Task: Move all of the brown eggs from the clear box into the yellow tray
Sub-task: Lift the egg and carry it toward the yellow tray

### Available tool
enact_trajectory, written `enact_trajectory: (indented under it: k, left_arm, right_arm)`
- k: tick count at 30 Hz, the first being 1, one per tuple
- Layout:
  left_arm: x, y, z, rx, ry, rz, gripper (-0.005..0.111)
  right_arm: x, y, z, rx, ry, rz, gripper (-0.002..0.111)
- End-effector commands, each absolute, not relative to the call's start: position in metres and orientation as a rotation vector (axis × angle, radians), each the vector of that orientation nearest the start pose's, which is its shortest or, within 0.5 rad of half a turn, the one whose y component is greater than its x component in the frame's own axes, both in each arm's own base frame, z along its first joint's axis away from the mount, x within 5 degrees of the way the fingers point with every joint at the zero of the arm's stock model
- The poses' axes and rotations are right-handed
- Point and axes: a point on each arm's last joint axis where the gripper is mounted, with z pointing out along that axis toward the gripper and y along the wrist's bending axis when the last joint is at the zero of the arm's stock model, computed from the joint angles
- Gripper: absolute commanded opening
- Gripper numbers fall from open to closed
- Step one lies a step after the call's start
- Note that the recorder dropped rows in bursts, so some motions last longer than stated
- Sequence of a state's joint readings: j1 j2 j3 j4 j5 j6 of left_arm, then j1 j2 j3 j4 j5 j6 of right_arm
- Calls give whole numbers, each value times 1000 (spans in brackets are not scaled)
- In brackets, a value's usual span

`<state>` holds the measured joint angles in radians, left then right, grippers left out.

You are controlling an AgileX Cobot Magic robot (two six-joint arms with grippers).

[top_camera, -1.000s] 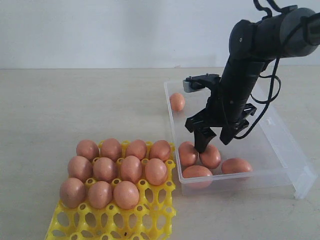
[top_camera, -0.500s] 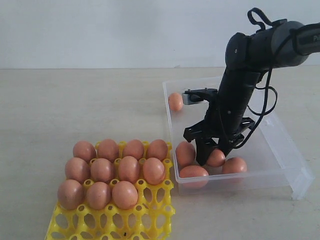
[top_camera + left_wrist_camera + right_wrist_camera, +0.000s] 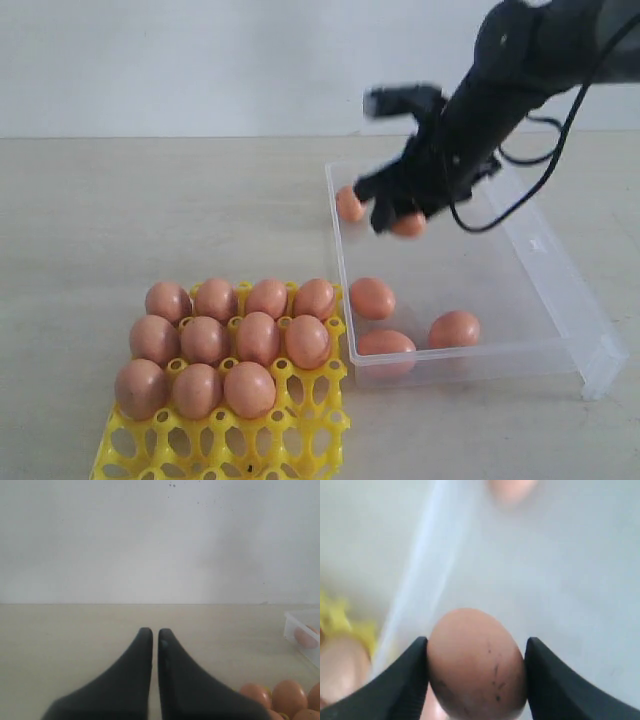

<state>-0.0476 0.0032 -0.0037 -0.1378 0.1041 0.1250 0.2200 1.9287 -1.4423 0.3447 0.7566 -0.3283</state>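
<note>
The right gripper (image 3: 398, 216), smeared by motion blur above the box (image 3: 500, 270), is clamped on one egg (image 3: 476, 665). It partly hides the corner egg (image 3: 348, 203), and the tray (image 3: 300, 440) is cut off at the frame's bottom edge. The left gripper (image 3: 155, 632) is closed on nothing.

The right half of the clear box (image 3: 480, 275) floor is bare and open from above. Three loose eggs (image 3: 386, 345) lie in its near left part, and a single egg (image 3: 349, 203) sits by the far left corner. The right gripper (image 3: 405, 222), clamped on the carried egg (image 3: 476, 662), and its arm (image 3: 520, 70) occupy the air above the box's far left part. The box's left wall stands between box floor and yellow tray (image 3: 300, 440). Eleven seated eggs (image 3: 258, 338) fill the tray's far rows; the nearest row and the right-hand cup of the third row are open. The table (image 3: 150, 210) left of the box is bare
</note>
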Motion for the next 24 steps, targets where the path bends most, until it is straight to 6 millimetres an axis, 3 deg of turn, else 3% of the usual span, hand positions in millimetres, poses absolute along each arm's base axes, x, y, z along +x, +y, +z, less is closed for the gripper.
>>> enact_trajectory:
  k: [1, 3, 5, 7, 9, 12, 14, 20, 23, 24]
  left_arm:
    - [56, -4, 204, 40, 1587, -54, 4]
    - [56, -4, 204, 40, 1587, -54, 4]
    - [56, -4, 204, 40, 1587, -54, 4]
    - [56, -4, 204, 40, 1587, -54, 4]
    - [56, -4, 204, 40, 1587, -54, 4]
    - [56, -4, 204, 40, 1587, -54, 4]
    - [56, -4, 204, 40, 1587, -54, 4]
    - [56, -4, 204, 40, 1587, -54, 4]
    - [56, -4, 204, 40, 1587, -54, 4]
    - [56, -4, 204, 40, 1587, -54, 4]
  right_arm:
    - [404, 101, 331, -92, 1996, 394, 0]
    - [402, 90, 368, 168, 1741, 465, 0]
    - [398, 78, 389, 387, 1569, 534, 0]
    - [392, 73, 404, 478, 1474, 584, 0]
    - [383, 73, 419, 382, 1455, 550, 0]
    - [362, 82, 439, 49, 1471, 360, 0]
    - [350, 81, 450, -59, 1465, 282, 0]
    - [312, 71, 489, -78, 1343, 257, 0]
    - [267, 77, 521, -160, 1231, 243, 0]
    - [261, 81, 524, -210, 1220, 207, 0]
